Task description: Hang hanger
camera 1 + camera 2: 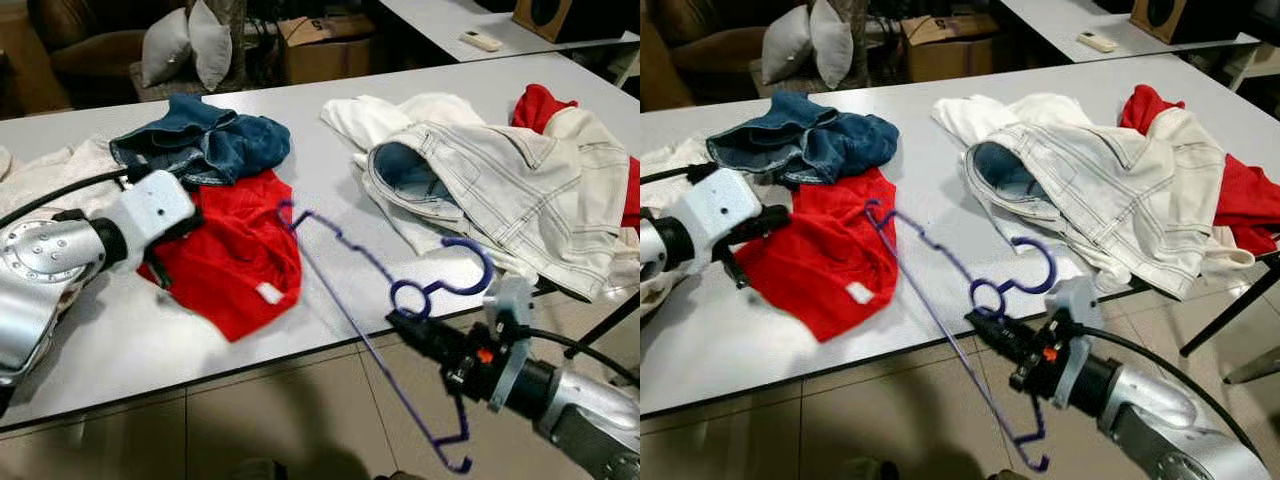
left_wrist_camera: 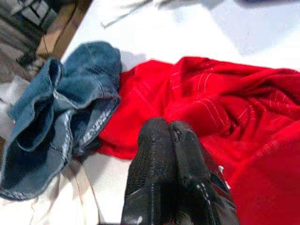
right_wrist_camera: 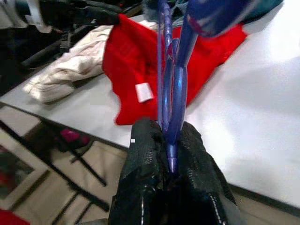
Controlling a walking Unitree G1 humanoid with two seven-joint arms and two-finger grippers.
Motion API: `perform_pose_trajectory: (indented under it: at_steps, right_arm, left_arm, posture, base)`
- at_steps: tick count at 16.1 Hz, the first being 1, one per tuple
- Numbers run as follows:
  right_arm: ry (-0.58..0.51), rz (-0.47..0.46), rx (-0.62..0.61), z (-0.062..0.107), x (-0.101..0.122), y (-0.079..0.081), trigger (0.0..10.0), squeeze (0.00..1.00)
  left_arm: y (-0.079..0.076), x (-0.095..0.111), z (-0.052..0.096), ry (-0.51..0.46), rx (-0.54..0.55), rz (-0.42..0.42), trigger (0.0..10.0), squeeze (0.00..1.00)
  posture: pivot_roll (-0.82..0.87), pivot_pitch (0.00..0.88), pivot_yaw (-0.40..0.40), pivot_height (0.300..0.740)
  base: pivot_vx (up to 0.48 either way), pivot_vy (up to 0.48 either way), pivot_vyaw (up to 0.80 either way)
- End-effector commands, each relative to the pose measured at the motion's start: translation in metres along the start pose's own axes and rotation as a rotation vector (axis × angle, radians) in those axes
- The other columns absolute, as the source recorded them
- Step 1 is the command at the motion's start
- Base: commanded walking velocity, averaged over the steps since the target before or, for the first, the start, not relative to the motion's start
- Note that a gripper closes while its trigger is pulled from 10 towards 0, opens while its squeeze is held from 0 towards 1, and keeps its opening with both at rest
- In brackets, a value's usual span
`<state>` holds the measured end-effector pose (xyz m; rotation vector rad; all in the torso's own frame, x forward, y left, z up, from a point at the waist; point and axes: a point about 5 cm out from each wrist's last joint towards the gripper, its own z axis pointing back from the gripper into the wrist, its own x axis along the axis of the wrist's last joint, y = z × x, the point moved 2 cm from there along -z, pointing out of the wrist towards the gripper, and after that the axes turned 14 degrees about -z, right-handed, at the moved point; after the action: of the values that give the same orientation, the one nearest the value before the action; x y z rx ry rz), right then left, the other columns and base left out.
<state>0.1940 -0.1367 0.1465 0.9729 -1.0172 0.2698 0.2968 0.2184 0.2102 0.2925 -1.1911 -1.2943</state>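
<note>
Nearest the camera, the right end effector (image 1: 400,325) is seen just off the near edge of the table (image 1: 120,350), its two black fingers pressed together on the blue hanger (image 1: 345,300). In the right wrist view the thin blue wire is pinched between the fingers (image 3: 140,154) close below the loop at the neck of the hanger. The hanger is held tilted, one end hanging below the table edge over the tiled floor (image 1: 280,410), the other end raised over the red garment (image 1: 235,255), with the hook curving out over the near edge beside the white jeans (image 1: 500,190).

The task is judged to be at an early-to-middle stage: the hanger is lifted and gripped, but no rail or rod on which it could be hung can be made out, so the hanging itself is not yet done. Nothing is threaded onto the hanger.

Further in, the left end effector (image 2: 171,136) is held above the red garment near the left part of the table, its fingers closed on the cloth, holding part of it up.

Beyond it, a crumpled blue denim piece (image 1: 205,140) lies touching the red garment, and a cream cloth (image 1: 40,170) is spread at the left edge. More red and white clothing (image 1: 545,110) is piled toward the far right corner.
</note>
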Motion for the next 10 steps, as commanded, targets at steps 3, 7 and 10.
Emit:
perform_pose_trajectory:
  at_steps: [3, 7, 10]
  right_arm:
    - [0.093, -0.094, 0.051, 0.002, -0.016, 0.007, 10.0, 0.00]
    - [0.171, -0.111, -0.041, 0.002, -0.019, -0.012, 10.0, 0.00]
    - [0.170, -0.137, -0.120, 0.004, -0.012, -0.026, 10.0, 0.00]
  left_arm:
    - [0.008, 0.006, 0.014, 0.003, 0.053, -0.034, 0.0, 0.00]
    - [0.001, 0.024, 0.021, -0.083, 0.028, -0.061, 0.0, 0.00]
    - [-0.031, 0.040, 0.022, -0.198, -0.102, -0.100, 0.0, 0.00]
  posture:
    - [0.08, 0.058, 0.014, 0.740]
    - [0.09, 0.062, -0.020, 0.740]
    - [0.07, 0.061, -0.056, 0.740]
  base:
    - [0.000, 0.000, 0.00]
    - [0.000, 0.000, 0.00]
    - [0.000, 0.000, 0.00]
